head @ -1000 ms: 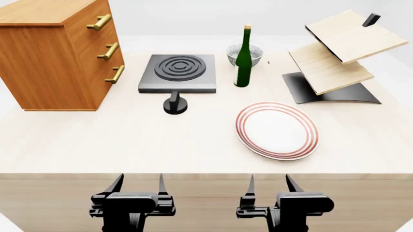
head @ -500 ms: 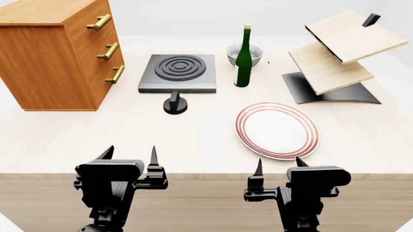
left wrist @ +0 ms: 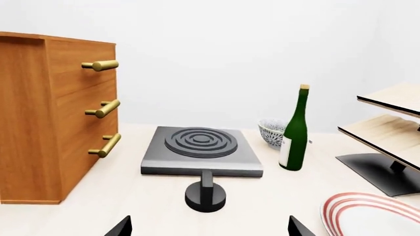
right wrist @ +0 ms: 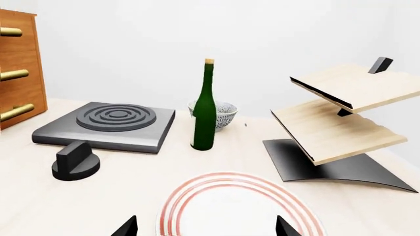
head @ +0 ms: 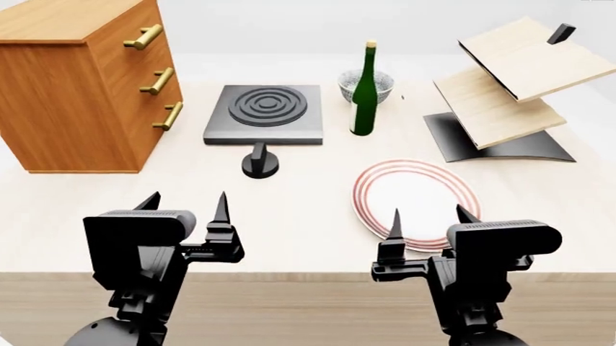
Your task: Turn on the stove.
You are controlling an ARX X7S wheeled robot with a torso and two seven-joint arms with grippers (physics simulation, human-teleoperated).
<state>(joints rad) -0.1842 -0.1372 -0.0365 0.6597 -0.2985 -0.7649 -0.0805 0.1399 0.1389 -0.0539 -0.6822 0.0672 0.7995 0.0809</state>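
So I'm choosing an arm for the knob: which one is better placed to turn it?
Left. The left gripper sits open almost straight in front of the knob, with bare table between. The right gripper hovers over the plate, farther off to the side.

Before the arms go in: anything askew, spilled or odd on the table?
Nothing spilled or tipped. The bottle stands upright, and the plate lies flat. One oddity: the knob sits loose on the table in front of the stove, apart from it.
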